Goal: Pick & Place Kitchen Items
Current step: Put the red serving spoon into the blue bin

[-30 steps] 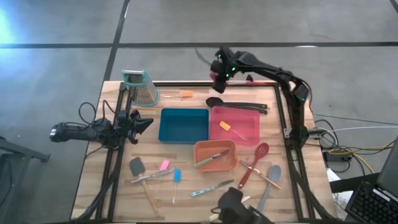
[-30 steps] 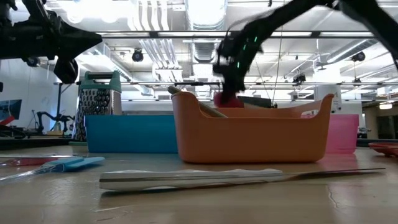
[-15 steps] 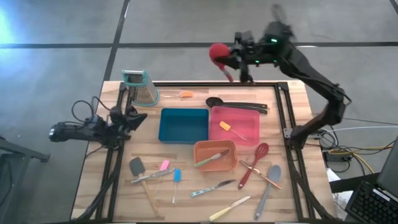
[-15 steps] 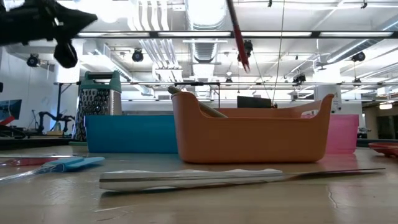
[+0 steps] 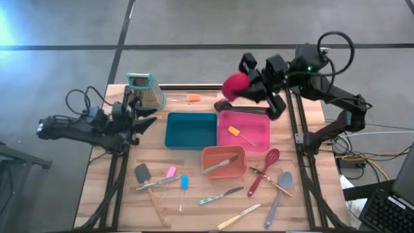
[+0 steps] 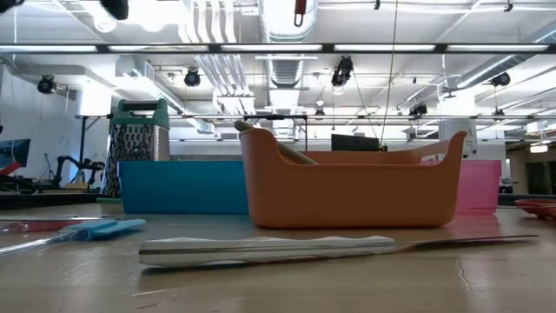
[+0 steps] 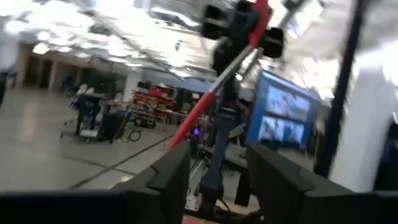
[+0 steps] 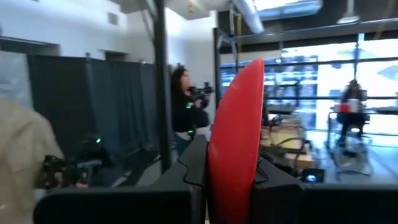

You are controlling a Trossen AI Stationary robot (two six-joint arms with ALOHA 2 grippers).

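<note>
The right gripper is raised above the far edge of the wooden surface, its jaws clamped on a red long-handled spoon; the right wrist view shows the red bowl standing up between the two dark fingers. The left gripper hangs over the surface's left side, just beside the metal box grater with teal top; in the left wrist view its fingers stand clearly apart with nothing between them.

The blue rectangular tray shows nothing inside. The pink rectangular tray holds a small orange-headed spatula. The orange rectangular tray holds a slim utensil with a light handle, lying slantwise.

A black spoon lies just beyond the pink tray. Near the front edge lie a dark red spoon, a grey spoon, a black spatula, a blue-headed spatula and two metal knives.
</note>
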